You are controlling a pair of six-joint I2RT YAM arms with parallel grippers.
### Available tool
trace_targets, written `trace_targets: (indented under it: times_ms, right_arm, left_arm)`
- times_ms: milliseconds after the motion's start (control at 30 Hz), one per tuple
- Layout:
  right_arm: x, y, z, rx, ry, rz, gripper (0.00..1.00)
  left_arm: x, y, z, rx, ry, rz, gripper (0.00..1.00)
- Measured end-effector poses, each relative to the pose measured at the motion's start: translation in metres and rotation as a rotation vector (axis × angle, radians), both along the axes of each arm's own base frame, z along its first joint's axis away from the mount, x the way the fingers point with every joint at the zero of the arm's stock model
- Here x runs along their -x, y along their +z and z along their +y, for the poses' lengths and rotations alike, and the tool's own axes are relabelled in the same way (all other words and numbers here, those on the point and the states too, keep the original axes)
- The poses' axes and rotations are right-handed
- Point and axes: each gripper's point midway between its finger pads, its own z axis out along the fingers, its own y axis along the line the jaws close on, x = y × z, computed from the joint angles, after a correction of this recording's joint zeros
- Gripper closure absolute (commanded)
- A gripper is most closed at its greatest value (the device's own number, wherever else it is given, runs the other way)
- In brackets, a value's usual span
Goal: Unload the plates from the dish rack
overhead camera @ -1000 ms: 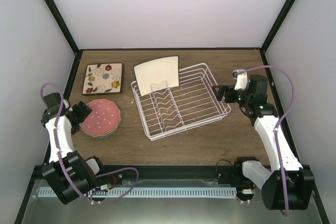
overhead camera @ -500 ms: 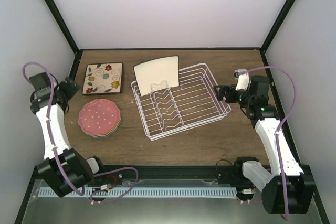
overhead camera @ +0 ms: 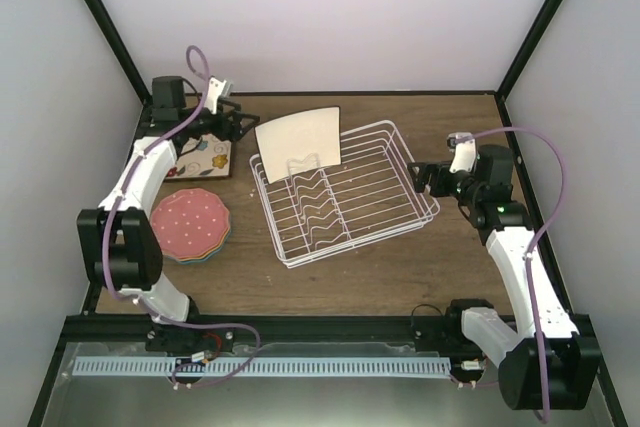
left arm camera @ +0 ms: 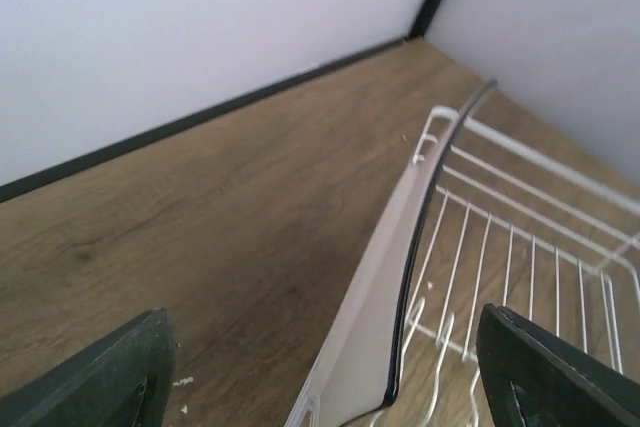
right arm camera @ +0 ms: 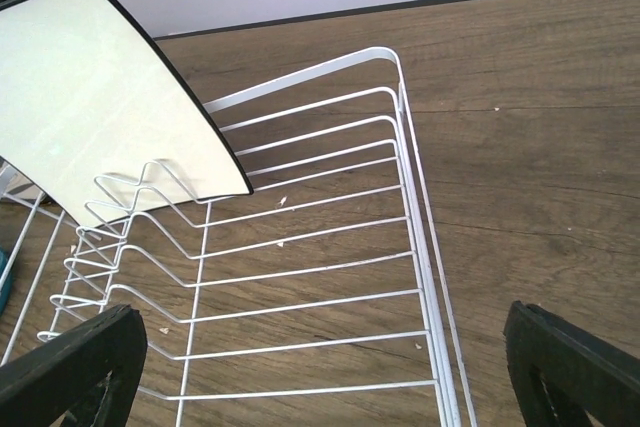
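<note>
- Top external view: the plain cream plate [overhead camera: 298,137] stands upright at the far left end of the dish rack [overhead camera: 345,197].
- Stacked round plates [overhead camera: 190,225] and a floral plate [overhead camera: 212,157] lie left of the rack.
- The left gripper [overhead camera: 238,125], fingers spread, faces the upright plate's edge.
- The right gripper [overhead camera: 413,175], also spread, hovers at the rack's right end.

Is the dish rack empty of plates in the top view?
No, one cream square plate stands at the far-left end of the dish rack.

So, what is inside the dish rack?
Only one plain cream square plate, standing upright at the far left end of the dish rack. The other slots between the zigzag prongs hold nothing. From above, the plate covers the wires just behind it.
</note>
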Motion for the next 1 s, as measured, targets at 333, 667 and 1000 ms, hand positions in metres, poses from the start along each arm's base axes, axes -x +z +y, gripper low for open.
trace_targets:
  times_ms: [333, 667, 1000]
  right_arm:
    - [0.008, 0.010, -0.006, 0.014, -0.038, -0.024, 0.00]
    - [0.009, 0.005, -0.010, 0.011, -0.068, 0.003, 0.00]
    - [0.015, 0.009, -0.014, 0.017, -0.088, -0.003, 0.00]
  left_arm:
    - [0.006, -0.042, -0.022, -0.160, -0.218, -0.095, 0.18]
    - [0.011, -0.061, -0.061, -0.270, -0.331, -0.171, 0.46]
    - [-0.004, -0.077, -0.074, -0.351, -0.298, -0.187, 0.96]
